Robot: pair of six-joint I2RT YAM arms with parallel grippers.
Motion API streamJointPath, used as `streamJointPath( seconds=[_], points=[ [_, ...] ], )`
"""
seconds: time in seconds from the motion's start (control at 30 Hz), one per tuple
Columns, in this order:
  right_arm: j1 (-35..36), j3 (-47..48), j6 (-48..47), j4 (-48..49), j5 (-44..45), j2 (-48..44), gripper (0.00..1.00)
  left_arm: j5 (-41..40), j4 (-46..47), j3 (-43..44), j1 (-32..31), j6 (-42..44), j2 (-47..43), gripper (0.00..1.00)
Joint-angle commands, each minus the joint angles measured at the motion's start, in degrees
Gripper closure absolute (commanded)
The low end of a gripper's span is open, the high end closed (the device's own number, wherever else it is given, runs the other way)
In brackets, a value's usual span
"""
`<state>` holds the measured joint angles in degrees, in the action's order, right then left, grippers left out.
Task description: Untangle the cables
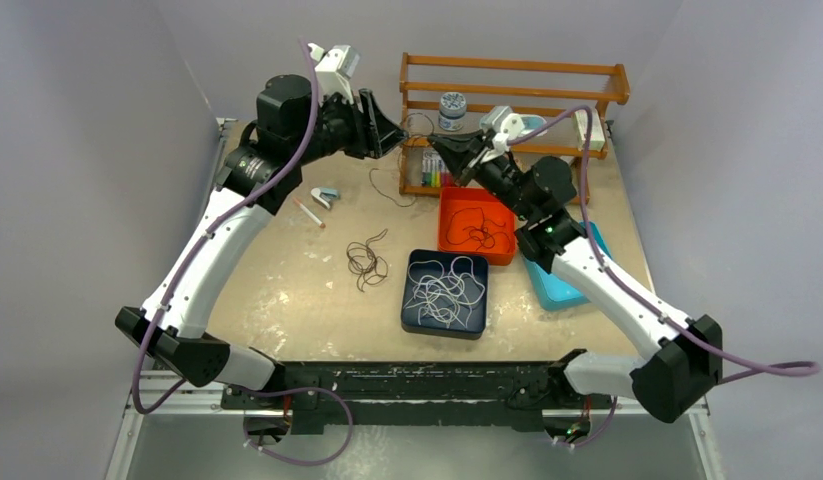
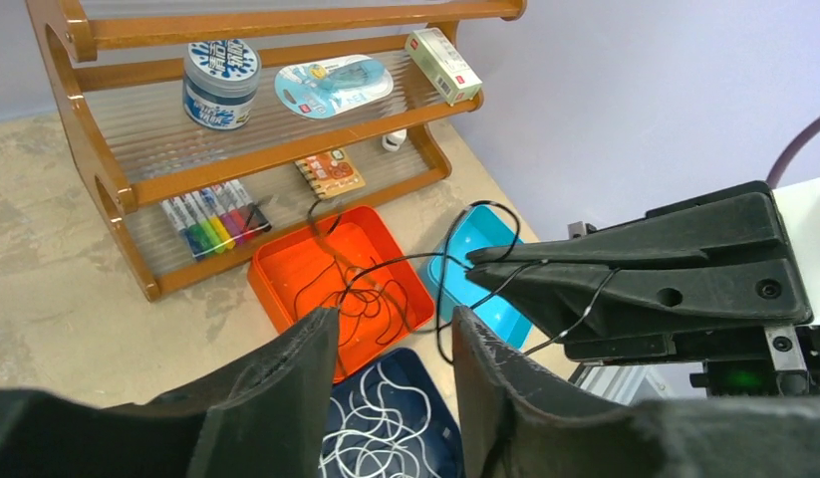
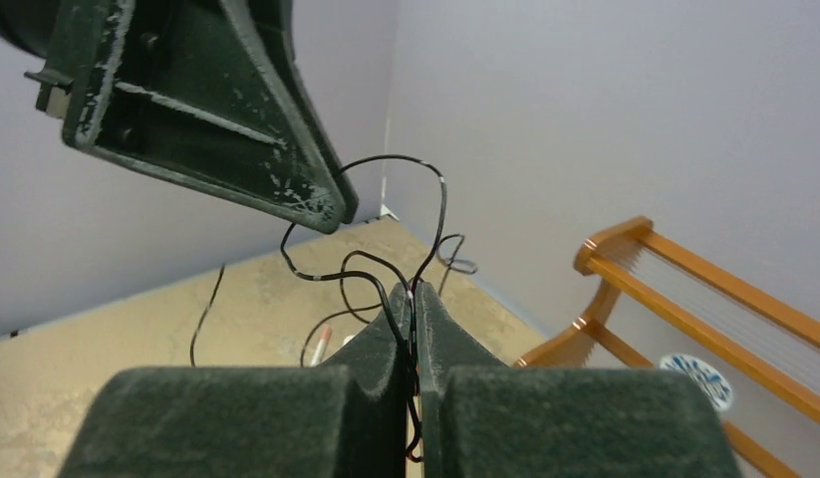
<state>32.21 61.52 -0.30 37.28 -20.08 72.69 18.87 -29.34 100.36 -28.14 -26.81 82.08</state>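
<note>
Here, right tool (image 3: 412,294): pressed together, pinching a black cable (image 3: 442,199) aloft by the far edge.
Left tool (image 2: 394,334): spread, just beside the right tool.
White cable (image 1: 445,288): in the dark tray (image 1: 415,322), toward the near edge.
Brown cable (image 1: 365,264): loose on the tabletop (image 1: 287,290), centre.

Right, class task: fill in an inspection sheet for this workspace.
Surface: worn beige table.
Job's things: black cable held up; black loops in orange tray; white cable in dark blue tray; brown cable loose on table.
Clutter: pen, light blue tray.
Grippers: left gripper open; right gripper shut on black cable.
Cables: purple hoses looping past the near edge.
Surroundings: wooden rack holding markers and tin; pale walls.
</note>
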Motion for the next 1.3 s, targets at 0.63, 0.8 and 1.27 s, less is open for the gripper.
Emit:
streamJointPath(
  seconds=[0.63, 0.8, 1.27],
  points=[
    [-0.1, -8.4, 37.6, -55.8, 58.2, -27.5, 1.0, -4.1, 9.9, -7.6, 0.4, -1.2, 4.1, 0.43],
    [-0.2, -10.5, 50.2, -66.8, 68.3, -29.4, 1.0, -4.9, 10.3, -7.7, 0.4, -1.2, 4.9, 0.42],
    [-10.2, -19.6, 62.8, -70.0, 70.3, -29.7, 1.0, -5.4, 9.6, -7.9, 0.5, -0.6, 6.3, 0.42]
  ],
)
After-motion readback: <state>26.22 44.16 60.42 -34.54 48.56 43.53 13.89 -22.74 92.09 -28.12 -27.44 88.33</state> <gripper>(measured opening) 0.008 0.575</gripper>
